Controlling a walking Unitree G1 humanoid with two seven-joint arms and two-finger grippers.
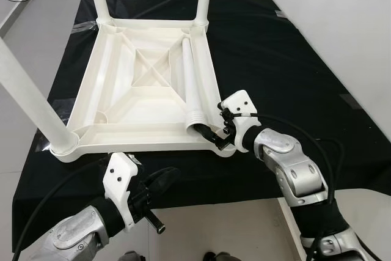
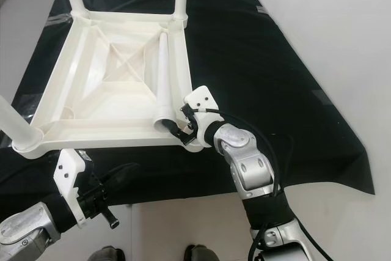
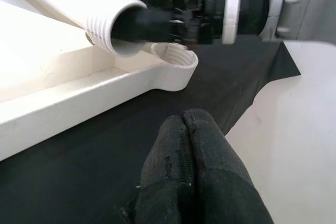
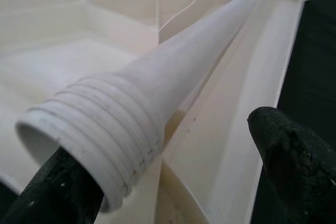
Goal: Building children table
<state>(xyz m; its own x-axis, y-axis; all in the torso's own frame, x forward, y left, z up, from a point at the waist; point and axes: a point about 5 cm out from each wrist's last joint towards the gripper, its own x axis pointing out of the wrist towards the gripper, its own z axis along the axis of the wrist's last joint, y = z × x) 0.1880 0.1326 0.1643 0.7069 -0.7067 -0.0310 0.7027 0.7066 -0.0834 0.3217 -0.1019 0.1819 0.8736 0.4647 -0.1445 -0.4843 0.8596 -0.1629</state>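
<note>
Leg fitting: three legs stand in the upturned tabletop (image 1: 116,84); the fourth leg (image 1: 190,84) lies inside it.
Right gripper (image 1: 214,131), fingers spread, has one finger in the leg's threaded mouth; next, probably lifting it to the empty corner socket (image 3: 176,61). Left gripper (image 3: 191,174) hovers closed, empty.

The counter (image 1: 317,90) is covered edge to edge by a black cloth (image 1: 275,47), which hangs over the near edge and shows creases. An upturned white plastic table top (image 1: 110,123) lies directly on the cloth, ribbed underside facing up. Three white legs (image 1: 27,99) stand upright in its corner sockets. A fourth, loose leg (image 1: 190,80) lies inside the tray along its right wall, threaded end toward the near right corner.
</note>
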